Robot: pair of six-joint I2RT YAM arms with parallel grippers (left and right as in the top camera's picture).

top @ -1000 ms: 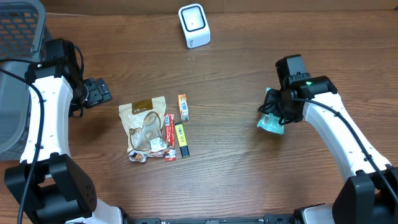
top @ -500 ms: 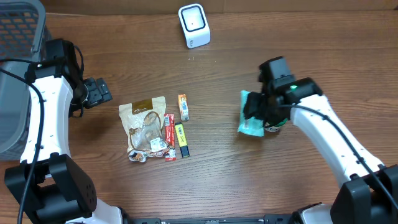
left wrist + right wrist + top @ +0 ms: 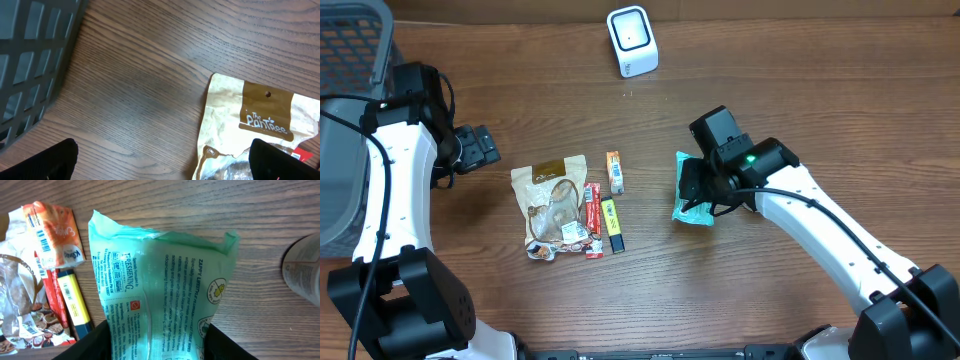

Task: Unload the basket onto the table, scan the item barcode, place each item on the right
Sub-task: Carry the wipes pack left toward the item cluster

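Your left gripper hangs wide and empty at nine o'clock. Centre-right, your right gripper pinches the teal packet, with the scanner at eleven o'clock from it. The soft film could sag or slip, hiding its barcode from the scanner.

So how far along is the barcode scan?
Done: the right gripper grips the teal packet. In hand: the packet is beside the snack pile, well short of the white scanner. Left: showing its barcode to the scanner. The left gripper is open and empty.
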